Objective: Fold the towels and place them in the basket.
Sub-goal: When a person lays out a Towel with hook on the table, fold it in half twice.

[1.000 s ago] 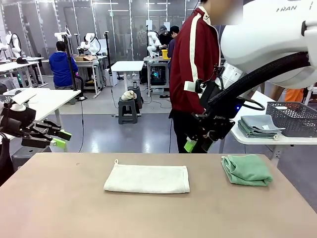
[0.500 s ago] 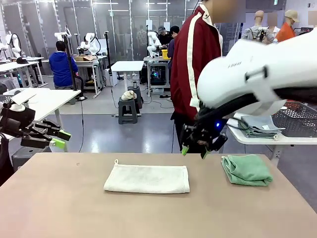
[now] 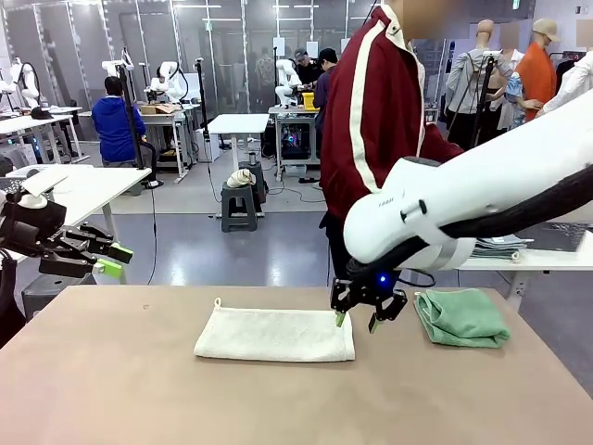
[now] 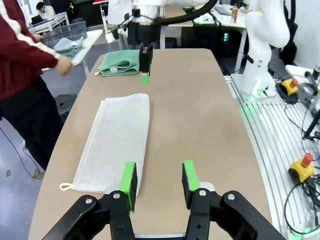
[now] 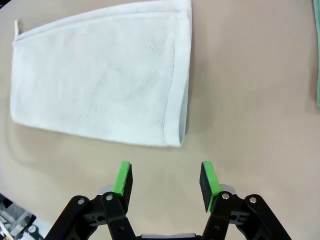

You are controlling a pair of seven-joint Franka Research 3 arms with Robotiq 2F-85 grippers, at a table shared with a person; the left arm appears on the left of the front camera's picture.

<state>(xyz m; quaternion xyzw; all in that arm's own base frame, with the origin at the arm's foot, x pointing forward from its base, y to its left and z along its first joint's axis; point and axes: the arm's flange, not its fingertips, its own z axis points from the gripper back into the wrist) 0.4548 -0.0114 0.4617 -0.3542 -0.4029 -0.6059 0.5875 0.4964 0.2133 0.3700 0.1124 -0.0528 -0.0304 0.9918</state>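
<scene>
Two grippers, jaws spread: left gripper [image 3: 116, 260] hung aside, right gripper [image 3: 356, 322] hovered beside end of cream-white rectangular terry towel [image 3: 275, 335]. We judged folding underway; next, pinch that edge.

No marking is fully legible. A short line of dark lettering [image 3: 384, 202] stands on the white link of the right arm [image 3: 463, 199], just above the right gripper [image 3: 356, 322]. Its characters are too small to read with certainty. Far above and beyond that gripper, a green ceiling sign [image 3: 515, 5] is likewise unreadable.
</scene>
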